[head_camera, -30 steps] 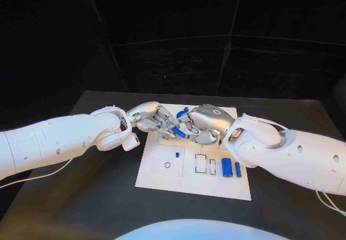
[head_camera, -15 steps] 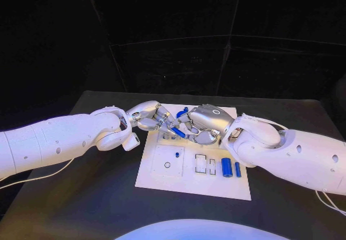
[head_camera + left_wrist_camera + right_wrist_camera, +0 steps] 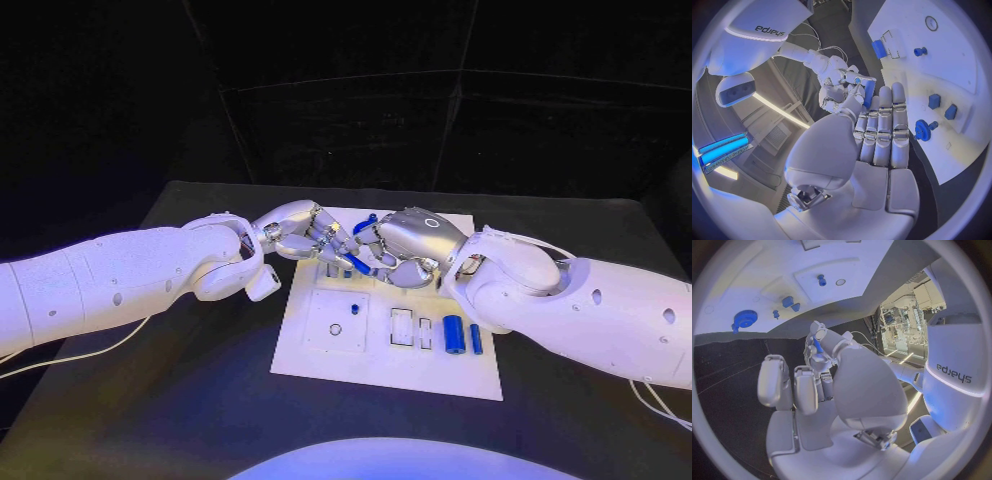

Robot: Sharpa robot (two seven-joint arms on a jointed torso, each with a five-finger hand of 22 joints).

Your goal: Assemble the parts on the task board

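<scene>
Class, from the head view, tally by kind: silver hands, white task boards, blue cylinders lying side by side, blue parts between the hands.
Hands (left hand, right hand): 2
Task board: 1
Blue cylinders: 2
Blue part: 1
Total: 6

The head view is dim all round: the backdrop is black and the surface (image 3: 188, 400) dark. Light from above picks out the white arms and the task board (image 3: 387, 350), the brightest things. Glare sits on the right hand (image 3: 415, 245)'s silver shell, and soft shadow lies on the board beneath both hands. Both wrist views are fisheye circles in dark frames, with straight edges bowing towards the rim. The left wrist view has a glowing strip light (image 3: 723, 147) at 8 o'clock; the right wrist view has a bright room patch (image 3: 901, 315) at 3 o'clock.
</scene>
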